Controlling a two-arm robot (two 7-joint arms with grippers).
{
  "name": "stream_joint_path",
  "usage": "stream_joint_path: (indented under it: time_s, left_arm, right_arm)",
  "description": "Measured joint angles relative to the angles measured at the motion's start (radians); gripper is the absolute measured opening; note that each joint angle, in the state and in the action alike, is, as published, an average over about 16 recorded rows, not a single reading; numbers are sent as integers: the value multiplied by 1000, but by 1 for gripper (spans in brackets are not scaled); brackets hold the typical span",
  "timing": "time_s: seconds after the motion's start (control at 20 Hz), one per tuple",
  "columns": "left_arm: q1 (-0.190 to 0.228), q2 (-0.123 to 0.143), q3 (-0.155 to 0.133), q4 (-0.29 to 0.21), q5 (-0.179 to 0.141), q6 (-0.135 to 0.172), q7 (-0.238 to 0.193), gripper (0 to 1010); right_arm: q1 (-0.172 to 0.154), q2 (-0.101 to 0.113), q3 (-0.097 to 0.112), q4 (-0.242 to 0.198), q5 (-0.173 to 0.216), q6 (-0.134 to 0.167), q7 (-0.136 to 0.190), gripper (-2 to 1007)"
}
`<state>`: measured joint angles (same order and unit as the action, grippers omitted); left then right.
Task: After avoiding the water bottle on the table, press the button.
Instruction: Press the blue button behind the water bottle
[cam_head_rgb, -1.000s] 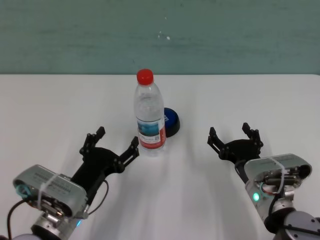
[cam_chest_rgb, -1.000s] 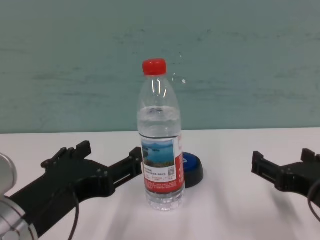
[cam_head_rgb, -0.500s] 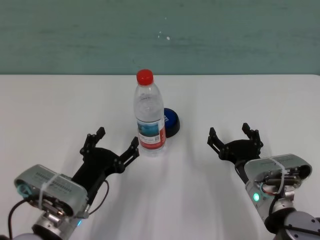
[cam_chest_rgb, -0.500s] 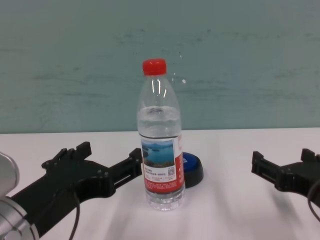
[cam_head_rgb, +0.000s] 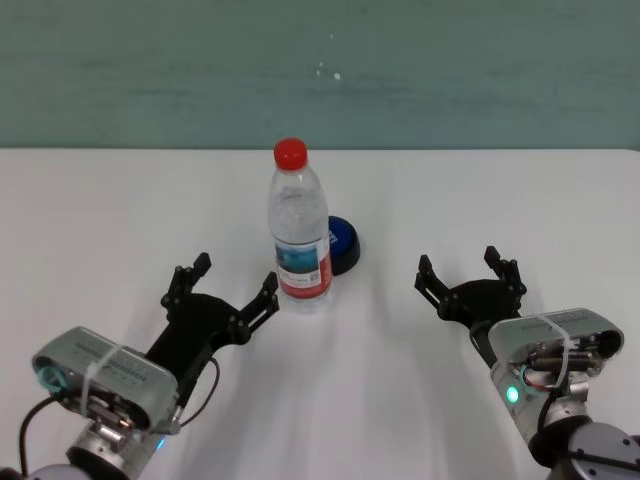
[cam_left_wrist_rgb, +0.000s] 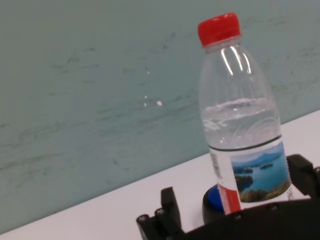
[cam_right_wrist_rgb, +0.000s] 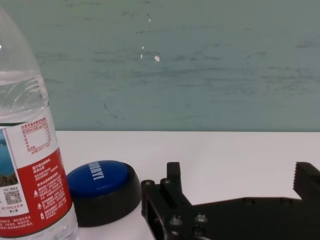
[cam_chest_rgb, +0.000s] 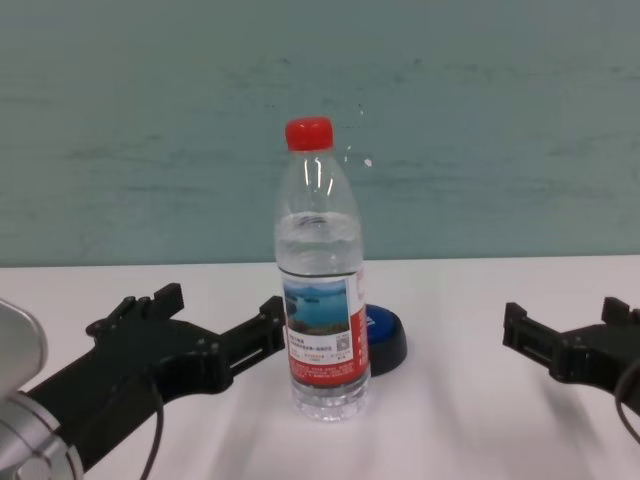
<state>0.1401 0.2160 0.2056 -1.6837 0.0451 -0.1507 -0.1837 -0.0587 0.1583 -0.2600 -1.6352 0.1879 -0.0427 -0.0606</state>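
Note:
The water bottle (cam_head_rgb: 298, 228) stands upright mid-table, clear with a red cap and a red-white label (cam_chest_rgb: 322, 332). Directly behind it, partly hidden, sits the button (cam_head_rgb: 343, 244), blue dome on a black base (cam_right_wrist_rgb: 102, 190). My left gripper (cam_head_rgb: 233, 284) is open just left of the bottle, with its nearer fingertip (cam_chest_rgb: 271, 322) almost at the label. My right gripper (cam_head_rgb: 468, 271) is open and holds nothing, well to the right of the bottle and button. The bottle (cam_left_wrist_rgb: 240, 135) stands in the right half of the left wrist view, with the button (cam_left_wrist_rgb: 212, 202) peeking out behind it.
The white table (cam_head_rgb: 480, 200) reaches back to a teal wall (cam_head_rgb: 320, 70). Bare tabletop lies between the bottle and the right gripper and along the far edge.
The left arm has barely moved. The bottle, the button and the right arm are where they were.

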Motion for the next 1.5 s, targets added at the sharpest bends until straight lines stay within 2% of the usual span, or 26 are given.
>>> stream_joint_path:
  time_s: [1.5]
  left_arm:
    - [-33, -18, 10, 52, 15, 2, 9, 1010]
  right_arm:
    - [0, 0, 0, 0, 0, 0, 0, 1004]
